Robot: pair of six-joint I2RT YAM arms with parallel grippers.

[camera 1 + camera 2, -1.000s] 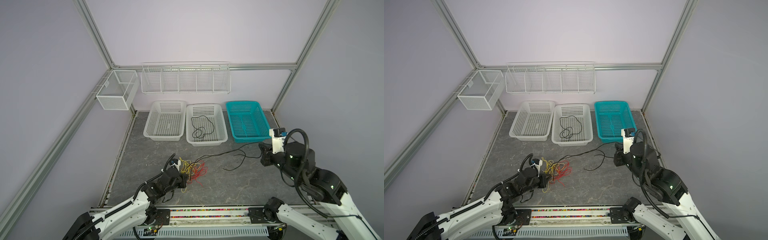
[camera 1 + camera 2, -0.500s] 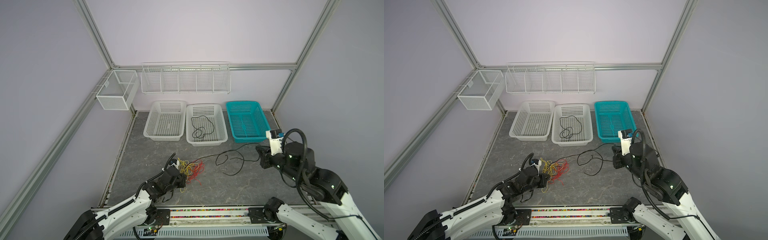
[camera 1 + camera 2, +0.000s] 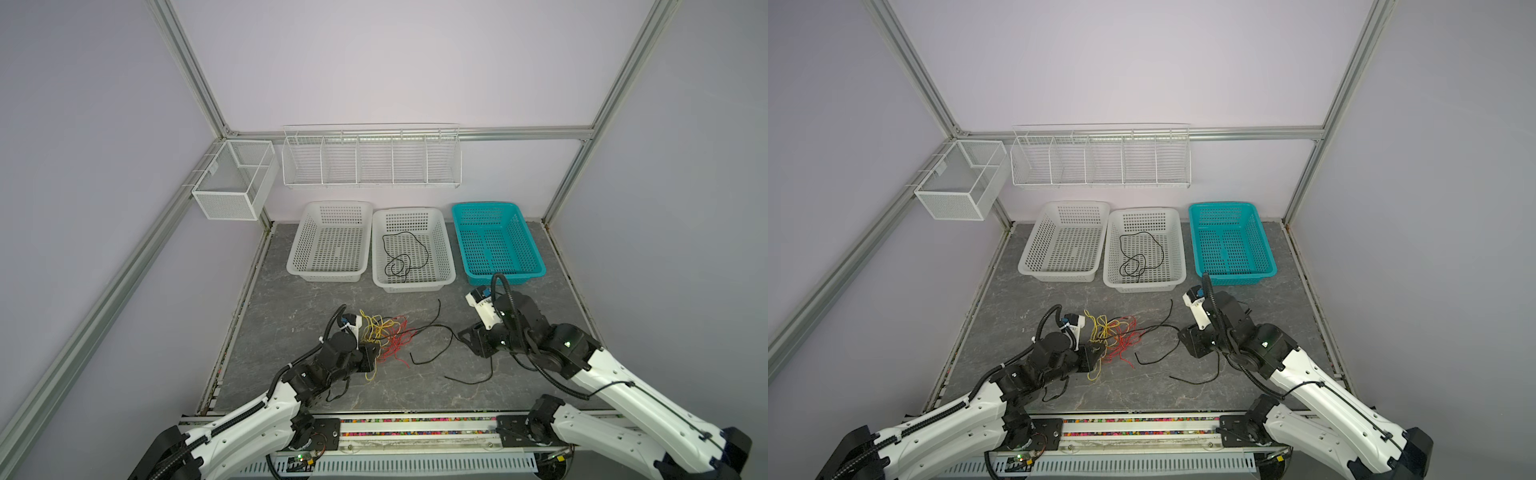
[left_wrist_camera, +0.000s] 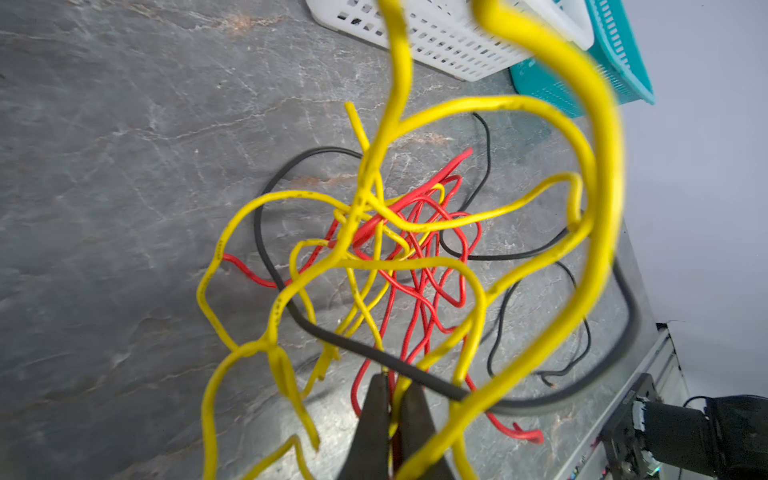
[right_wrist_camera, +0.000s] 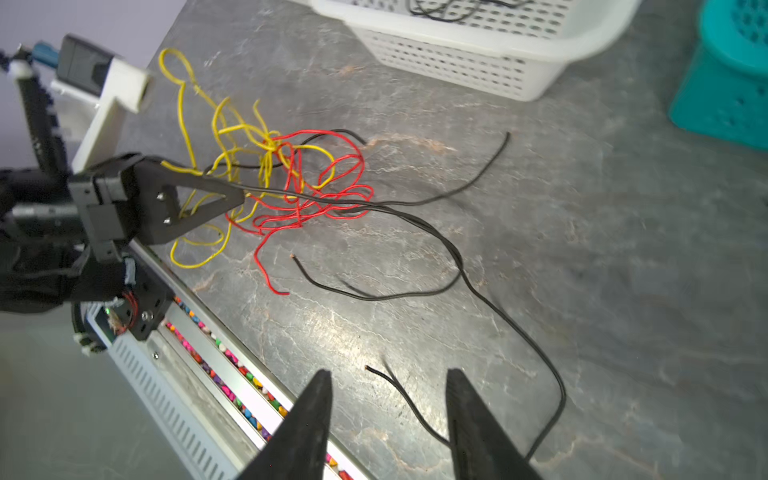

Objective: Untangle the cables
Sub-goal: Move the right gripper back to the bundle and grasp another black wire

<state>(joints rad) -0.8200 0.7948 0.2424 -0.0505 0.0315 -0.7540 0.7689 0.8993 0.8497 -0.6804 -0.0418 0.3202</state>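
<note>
The cables (image 3: 386,336) form a yellow and red tangle on the grey floor, seen in both top views (image 3: 1116,334). My left gripper (image 4: 392,376) is shut on yellow and red strands at the tangle's near edge (image 3: 371,353), and a black strand crosses just past its tips. A loose black cable (image 5: 460,269) trails from the tangle across the floor. Its bare end lies left of and nearer than my right gripper (image 5: 388,374), which is open and holds nothing. In a top view that gripper (image 3: 464,336) sits low, right of the tangle. Another black cable (image 3: 400,266) lies coiled in the middle white basket (image 3: 413,286).
Three baskets stand along the back: a white one (image 3: 328,277) at the left, the middle white one, a teal one (image 3: 508,278) at the right. A wire rack (image 3: 372,158) and a mesh box (image 3: 232,183) hang on the walls. A rail (image 5: 232,374) runs along the near edge.
My right gripper has moved left and nearer, opened and let go of the black cable, which now lies slack on the floor. My left gripper stays shut on the tangle.
</note>
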